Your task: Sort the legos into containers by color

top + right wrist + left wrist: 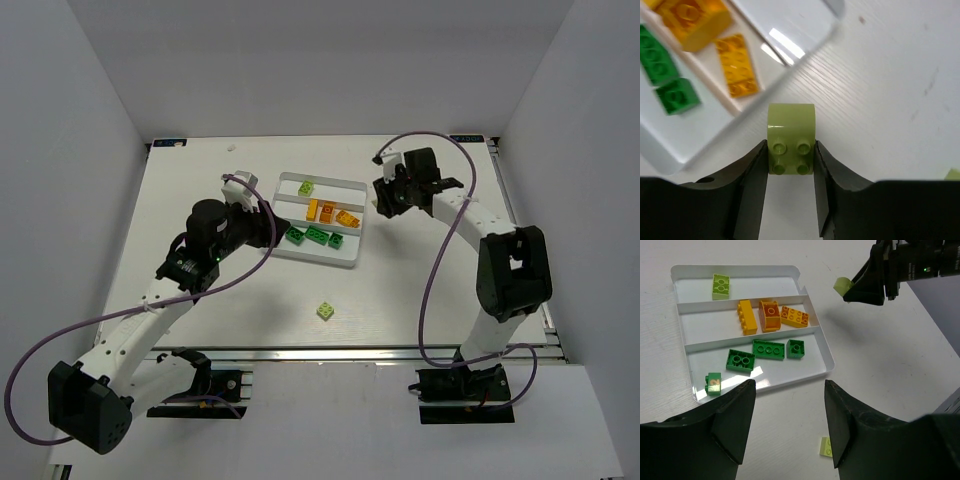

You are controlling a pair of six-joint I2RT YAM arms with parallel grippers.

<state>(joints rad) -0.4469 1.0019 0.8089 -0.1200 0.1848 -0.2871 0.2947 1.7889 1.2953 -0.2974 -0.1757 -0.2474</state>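
Nearest the arm bases, a single pale yellow-green brick [326, 311] lies alone on the white table [200, 180], studs up, well apart from the tray. Just beyond it the left claw [790, 385] is spread wide with nothing between its dark fingers, at the near long rim of the white tray [345, 195]. The tray's nearest compartment [805, 367] holds four dark green bricks: a small one [713, 383] at the left end by the rim, with a pale mark on its side, then an upturned oblong brick [740, 361], a longer one [768, 349] and a small one [795, 348], all apart from each other. The middle compartment [705, 322] holds three orange bricks close together: a narrow bar [746, 316], a taller, darker block [770, 315] and a flat eight-stud piece [794, 316]. The far compartment [765, 285] holds one bright yellow-green four-stud brick [720, 285] towards its left end. Off the tray's right short end, level with its far side, the right claw [790, 150] pinches a pale olive-yellow brick [791, 125] between both fingers; this brick has a rounded edge and four studs facing the wrist camera. It is held clear of the table, just outside the tray's corner.
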